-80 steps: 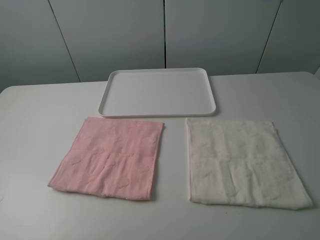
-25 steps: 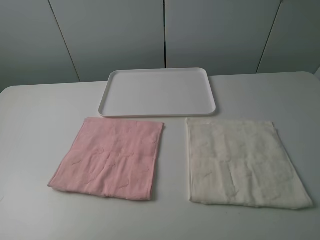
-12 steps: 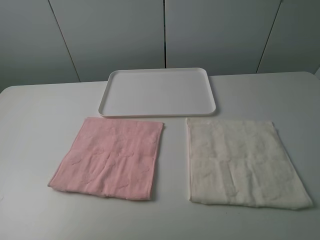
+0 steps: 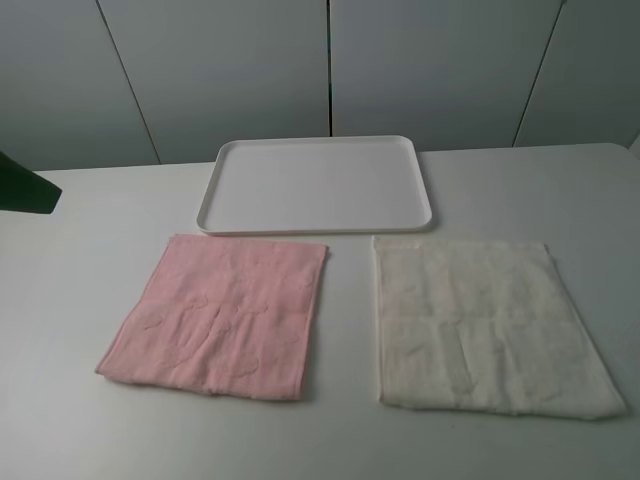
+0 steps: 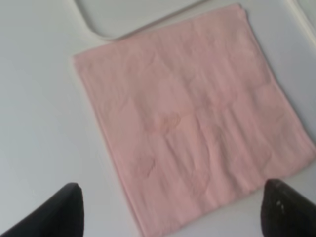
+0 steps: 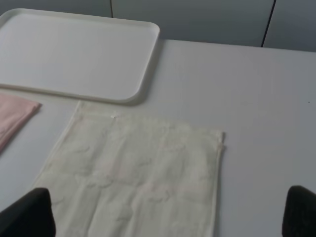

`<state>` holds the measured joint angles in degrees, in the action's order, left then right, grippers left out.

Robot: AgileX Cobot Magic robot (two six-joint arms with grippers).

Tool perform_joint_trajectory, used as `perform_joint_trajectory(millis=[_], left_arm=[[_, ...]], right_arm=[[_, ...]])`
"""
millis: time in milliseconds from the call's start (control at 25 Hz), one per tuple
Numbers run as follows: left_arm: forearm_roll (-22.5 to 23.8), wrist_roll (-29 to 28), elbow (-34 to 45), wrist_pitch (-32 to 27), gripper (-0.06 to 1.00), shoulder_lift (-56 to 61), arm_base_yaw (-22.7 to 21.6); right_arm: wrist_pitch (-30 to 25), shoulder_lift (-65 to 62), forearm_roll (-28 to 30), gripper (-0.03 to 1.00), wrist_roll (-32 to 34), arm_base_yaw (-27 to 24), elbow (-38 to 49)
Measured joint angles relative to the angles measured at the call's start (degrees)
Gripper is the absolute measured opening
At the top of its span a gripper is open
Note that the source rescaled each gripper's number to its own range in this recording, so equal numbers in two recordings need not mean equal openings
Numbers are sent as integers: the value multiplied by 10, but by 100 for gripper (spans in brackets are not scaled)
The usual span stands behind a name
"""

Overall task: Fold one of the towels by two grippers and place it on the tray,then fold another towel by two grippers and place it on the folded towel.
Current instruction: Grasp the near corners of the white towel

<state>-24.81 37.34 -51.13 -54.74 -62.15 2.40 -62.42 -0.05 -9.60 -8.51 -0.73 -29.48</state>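
The cream-white towel [image 4: 483, 322] lies flat on the right of the table, also seen in the right wrist view [image 6: 138, 173]. Left of it lies the pink towel [image 4: 220, 314], flat, filling the left wrist view [image 5: 192, 118]. Behind both sits the white tray [image 4: 312, 226], with nothing on it [image 6: 74, 49]. My left gripper [image 5: 175, 217] hangs open above the pink towel, fingertips [image 5: 64, 212] far apart. My right gripper [image 6: 163, 217] is open above the cream towel, nothing between its fingers [image 6: 301, 212]. A dark part of the left arm [image 4: 22, 185] shows at the left edge.
The white table [image 4: 520, 190] runs back to grey wall panels [image 4: 330, 70]. A corner of the tray [image 5: 123, 15] shows in the left wrist view, and a corner of the pink towel [image 6: 15, 116] in the right wrist view.
A dark part of the left arm has come into the high view at the left edge. Towels and tray have not moved.
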Motion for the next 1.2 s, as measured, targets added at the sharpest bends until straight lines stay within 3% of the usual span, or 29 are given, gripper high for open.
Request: perform_joint_trajectory(millis=[280, 480, 760, 960, 1200], left_arm=[[54, -7, -83, 46, 93, -103, 128], [80, -3, -152, 50, 93, -162, 174], [88, 39, -257, 32, 93, -264, 187], [141, 73, -299, 16, 93, -334, 201], [188, 108, -301, 26, 93, -391, 259]], right_arm=[[-1, 123, 0, 100, 25, 10, -58], [9, 268, 14, 100, 11, 41, -141], [-7, 500, 28, 100, -62, 58, -245], [-34, 612, 26, 100, -151, 62, -271], [-72, 699, 110, 100, -281, 102, -266]])
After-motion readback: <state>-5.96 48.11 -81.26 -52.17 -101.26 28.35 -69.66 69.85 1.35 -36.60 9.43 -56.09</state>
